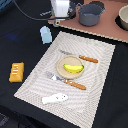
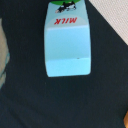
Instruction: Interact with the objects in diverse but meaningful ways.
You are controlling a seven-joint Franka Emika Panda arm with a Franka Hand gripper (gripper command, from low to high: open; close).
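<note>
A: What do we see, nearest first?
B: 1 white fish [image 1: 55,98], then the banana [image 1: 73,68] plated; nothing looks handled yet.
A: Our gripper [image 1: 60,9]?
B: Above the pale blue milk carton [image 2: 67,47]; it is holding nothing; whether its jaws are open, we cannot tell.

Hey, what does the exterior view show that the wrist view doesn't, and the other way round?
Only the exterior view shows the plate with the banana, a knife and fork with orange handles, the white fish, the orange block and the grey pot. Only the wrist view shows the red word MILK on the pale blue carton. Both share that carton on the dark cloth.
</note>
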